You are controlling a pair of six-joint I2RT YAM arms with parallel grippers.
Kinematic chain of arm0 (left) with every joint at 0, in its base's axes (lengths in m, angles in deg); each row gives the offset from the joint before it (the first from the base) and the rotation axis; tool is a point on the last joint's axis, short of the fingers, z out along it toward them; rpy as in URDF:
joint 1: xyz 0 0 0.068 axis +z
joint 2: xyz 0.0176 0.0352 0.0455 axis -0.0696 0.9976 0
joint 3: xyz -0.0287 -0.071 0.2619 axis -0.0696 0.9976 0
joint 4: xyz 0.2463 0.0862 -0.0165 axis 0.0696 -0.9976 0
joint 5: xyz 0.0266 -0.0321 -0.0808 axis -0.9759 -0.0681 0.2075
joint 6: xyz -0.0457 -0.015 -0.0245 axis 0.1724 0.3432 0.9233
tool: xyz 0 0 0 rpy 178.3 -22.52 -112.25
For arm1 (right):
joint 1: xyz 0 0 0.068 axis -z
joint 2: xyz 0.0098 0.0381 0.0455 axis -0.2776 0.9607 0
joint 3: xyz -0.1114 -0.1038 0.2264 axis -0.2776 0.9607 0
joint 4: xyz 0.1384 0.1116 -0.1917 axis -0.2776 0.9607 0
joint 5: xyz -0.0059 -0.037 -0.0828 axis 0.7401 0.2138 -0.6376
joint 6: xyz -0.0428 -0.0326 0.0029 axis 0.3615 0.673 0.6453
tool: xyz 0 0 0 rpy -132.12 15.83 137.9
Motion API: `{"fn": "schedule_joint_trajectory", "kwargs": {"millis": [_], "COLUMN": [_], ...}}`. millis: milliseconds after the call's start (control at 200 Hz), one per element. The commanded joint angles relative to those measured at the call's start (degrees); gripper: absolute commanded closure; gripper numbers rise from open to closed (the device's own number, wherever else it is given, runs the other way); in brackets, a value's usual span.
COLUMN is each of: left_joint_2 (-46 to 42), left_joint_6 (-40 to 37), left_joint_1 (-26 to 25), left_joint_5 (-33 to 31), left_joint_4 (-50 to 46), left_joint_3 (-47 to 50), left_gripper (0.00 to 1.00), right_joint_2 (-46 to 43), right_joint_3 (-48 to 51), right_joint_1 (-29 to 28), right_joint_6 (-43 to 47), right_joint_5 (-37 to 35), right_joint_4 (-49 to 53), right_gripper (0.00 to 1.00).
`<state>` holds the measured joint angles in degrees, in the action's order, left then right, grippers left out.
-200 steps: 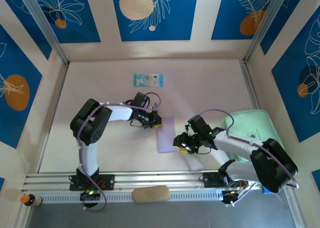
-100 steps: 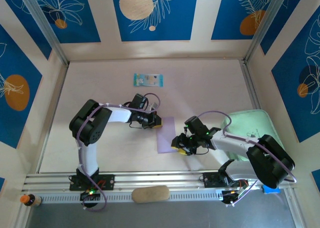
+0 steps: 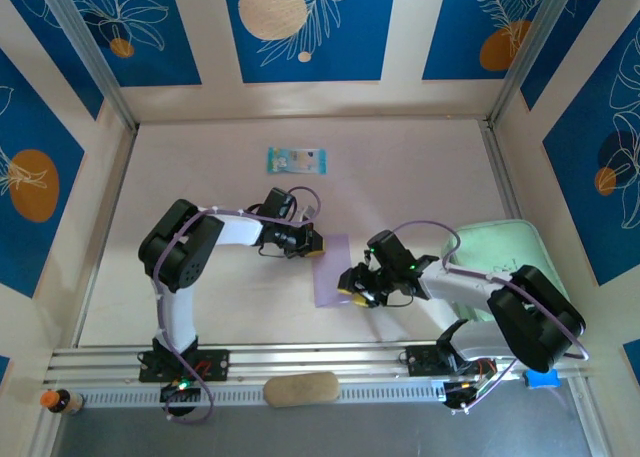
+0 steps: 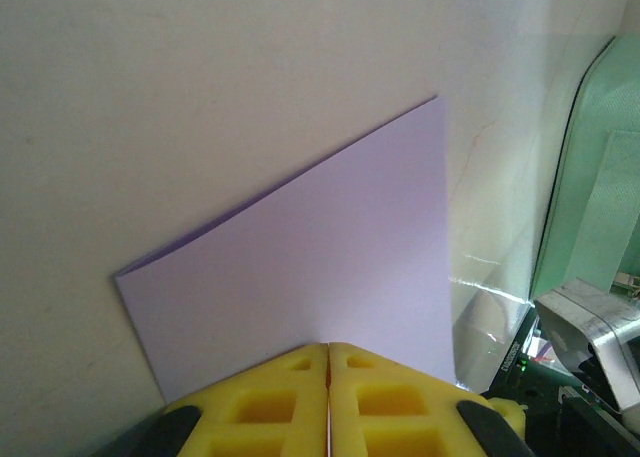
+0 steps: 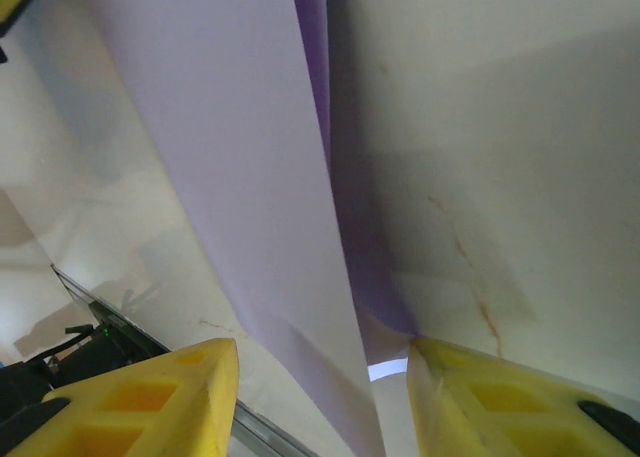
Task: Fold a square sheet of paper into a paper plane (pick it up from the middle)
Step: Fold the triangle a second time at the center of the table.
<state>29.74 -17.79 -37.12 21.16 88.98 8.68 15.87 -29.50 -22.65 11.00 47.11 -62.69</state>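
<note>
At the right edge of the lilac paper, the right gripper (image 3: pixel 350 291) had crept a little further left than a second before, still part open, and its arm had swung in with it. The left gripper (image 3: pixel 311 243) had hardly shifted from its spot at the paper's far left corner, and the paper itself lay where it had been.

Seen from the right wrist, the right gripper's yellow fingers (image 5: pixel 150 397) stood spread. A raised flap of the square sheet of paper (image 5: pixel 250 177) ran down between them, pale on its upper face and darker violet beneath. Neither finger was clamped on it. Whether the right-hand finger touched the flap could not be told.

From the left wrist, the left gripper's two yellow fingers (image 4: pixel 260 407) were pressed tightly together, the seam between them a thin line. They sat right at the near edge of the sheet. Whether any paper was caught in that seam could not be told. A second layer showed as a darker sliver along the sheet's left edge, so the paper was folded over on itself.

From above, the sheet made a narrow upright rectangle near the middle of the pale table (image 3: pixel 420 177), between the two grippers. A mint-green tray (image 3: pixel 520 245) lay to the right under the right arm, and a small blue-green packet (image 3: pixel 296 160) sat well apart toward the far side.
</note>
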Motion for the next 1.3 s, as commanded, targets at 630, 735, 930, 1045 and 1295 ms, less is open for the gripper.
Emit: {"fn": "schedule_joint_trajectory", "kwargs": {"millis": [630,735,930,1045,1295], "left_joint_2": [2.78,2.71,2.72,2.52,2.57], "left_joint_6": [-0.62,-0.68,-0.17,-0.18,0.0], "left_joint_1": [-0.54,-0.49,-0.54,-0.54,-0.53], "left_joint_5": [-1.94,-1.91,-1.68,-1.73,-1.77], "left_joint_4": [-7.59,-7.6,-6.8,-6.8,-6.36], "left_joint_3": [0.35,0.44,0.73,0.87,1.07], "left_gripper": [0.92,0.92,0.92,0.91,0.91], "right_joint_2": [-1.8,-2.93,-2.42,-2.97,-4.86], "right_joint_3": [-3.32,-2.46,-3.37,-3.42,-2.55], "right_joint_1": [1.94,2.03,1.52,1.25,0.53], "right_joint_6": [2.11,1.47,0.93,0.43,-0.45], "right_joint_5": [2.53,3.09,3.94,2.71,2.26], "right_joint_4": [6.46,4.91,5.86,8.32,9.77], "right_gripper": [0.53,0.53,0.53,0.53,0.53]}}
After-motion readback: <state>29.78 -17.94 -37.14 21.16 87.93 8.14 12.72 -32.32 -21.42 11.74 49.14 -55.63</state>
